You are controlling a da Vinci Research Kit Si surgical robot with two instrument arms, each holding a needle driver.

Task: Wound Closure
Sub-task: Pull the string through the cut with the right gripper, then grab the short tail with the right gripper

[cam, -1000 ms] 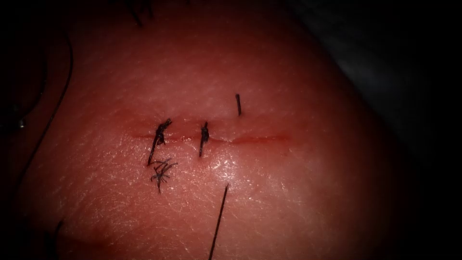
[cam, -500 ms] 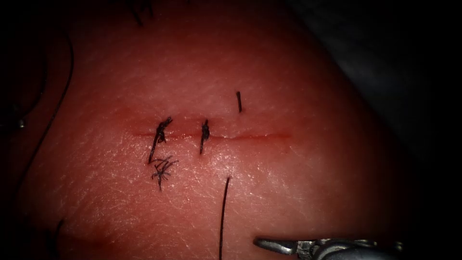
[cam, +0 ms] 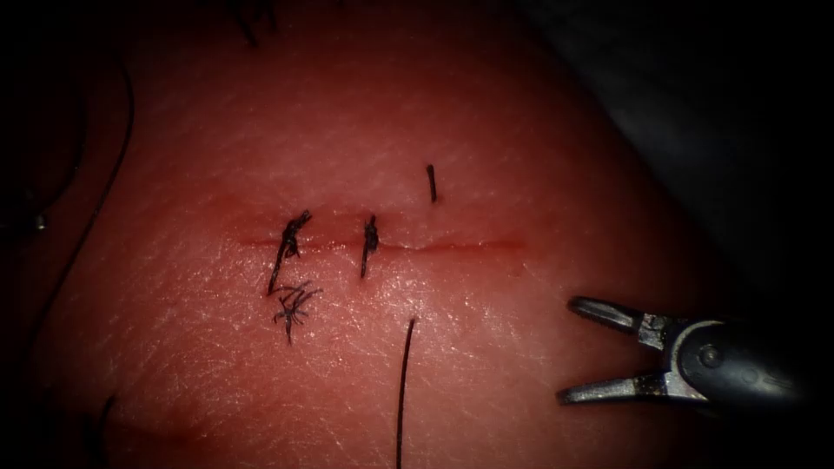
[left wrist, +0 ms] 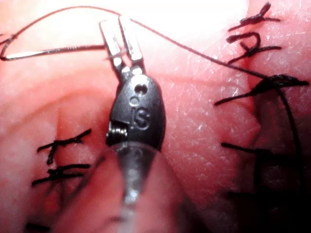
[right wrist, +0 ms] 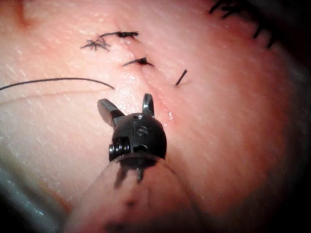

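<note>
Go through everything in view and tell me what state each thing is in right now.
Right arm's metal tool: jaws open, holding nothing, over tissue right of the cut.
Left arm's metal tool: jaws slightly open by dark thread.
Red cut: two dark knotted stitches on left part, right part unstitched.
Pink tissue: glistening.

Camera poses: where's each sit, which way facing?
Endoscope: above, in front of the pink pork tissue, facing its stitched cut; right arm's open, empty metal hand at right.
Left wrist: on left shaft, looking along it at left arm's metal hand by dark thread.
Right wrist: on right shaft, facing that same right hand.
Endoscope and right wrist share the frayed dark knot.
</note>
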